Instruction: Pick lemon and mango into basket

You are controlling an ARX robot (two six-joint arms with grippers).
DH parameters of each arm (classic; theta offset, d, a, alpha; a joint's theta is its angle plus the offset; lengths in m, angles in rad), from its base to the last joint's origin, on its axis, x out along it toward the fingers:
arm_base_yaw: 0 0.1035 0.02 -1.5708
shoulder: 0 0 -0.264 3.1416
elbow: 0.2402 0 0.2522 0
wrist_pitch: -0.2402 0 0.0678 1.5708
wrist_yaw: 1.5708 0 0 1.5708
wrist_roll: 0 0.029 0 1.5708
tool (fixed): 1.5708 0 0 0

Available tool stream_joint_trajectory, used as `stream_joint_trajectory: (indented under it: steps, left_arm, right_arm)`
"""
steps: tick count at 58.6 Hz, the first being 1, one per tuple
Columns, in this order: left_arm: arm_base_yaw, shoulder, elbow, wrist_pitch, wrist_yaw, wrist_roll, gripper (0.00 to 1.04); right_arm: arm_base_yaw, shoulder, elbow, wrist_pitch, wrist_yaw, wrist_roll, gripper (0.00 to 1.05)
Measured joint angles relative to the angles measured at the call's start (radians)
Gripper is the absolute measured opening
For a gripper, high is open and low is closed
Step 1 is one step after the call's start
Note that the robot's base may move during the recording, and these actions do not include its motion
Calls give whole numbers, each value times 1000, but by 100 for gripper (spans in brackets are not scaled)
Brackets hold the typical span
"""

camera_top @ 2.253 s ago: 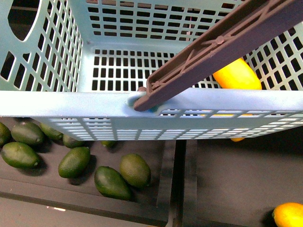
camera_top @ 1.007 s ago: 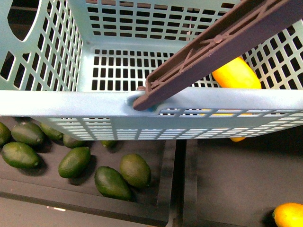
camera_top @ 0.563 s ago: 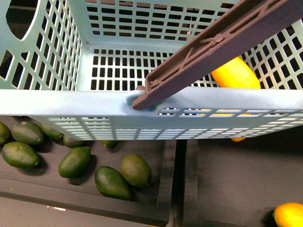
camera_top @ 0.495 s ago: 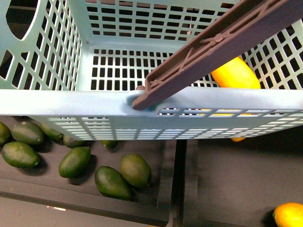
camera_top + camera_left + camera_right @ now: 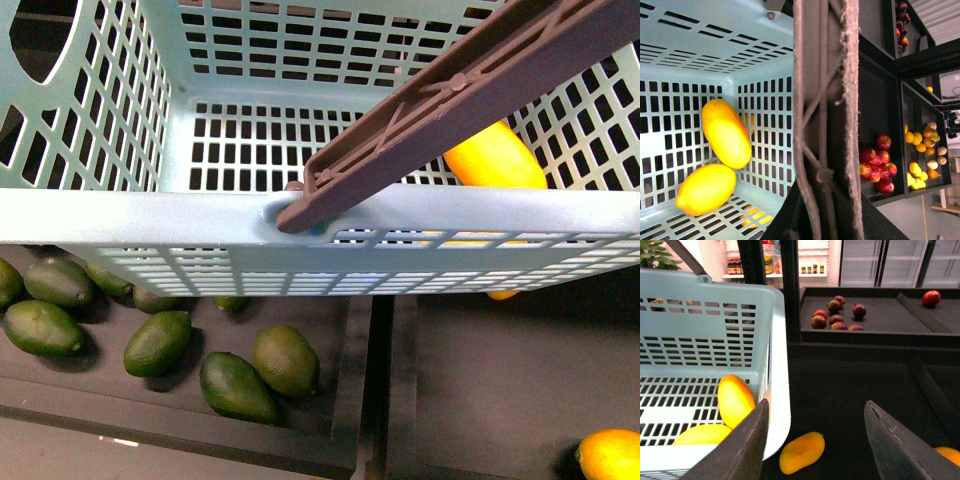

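Observation:
The light teal basket [image 5: 150, 215] hangs above the shelves and fills the upper front view. My left gripper [image 5: 822, 215] is shut on its brown handle [image 5: 825, 100], which runs up between the dark jaws. Inside lie the long yellow-orange mango [image 5: 726, 132] and the stubbier lemon [image 5: 705, 189], side by side. The right wrist view shows the mango [image 5: 735, 400] and lemon [image 5: 702, 435] too. From the front, only the mango [image 5: 495, 155] shows, partly behind the handle [image 5: 440, 110]. My right gripper [image 5: 815, 440] stands open beside the basket's corner [image 5: 777, 390], with nothing between its fingers.
Several dark green oval fruits [image 5: 285, 360] lie in the black tray below the basket. A loose orange-yellow fruit [image 5: 801, 452] rests on the dark shelf under my right gripper, and another [image 5: 605, 455] sits at the right. Red apples [image 5: 880, 170] and reddish fruits [image 5: 835, 315] fill farther trays.
The basket has shifted very slightly left and up in the front view. The fruit inside and the shelves below look the same.

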Motion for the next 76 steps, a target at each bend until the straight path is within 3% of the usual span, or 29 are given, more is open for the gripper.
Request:
stream_joint_trajectory:
  steps: [13,76]
  left_arm:
    - [0,0,0,0,0,0,5]
    - [-2,0,0,0,10,-1,5]
  right_arm:
    - [0,0,0,0,1,1,97]
    - [0,-3,0,-3,-2,1,96]
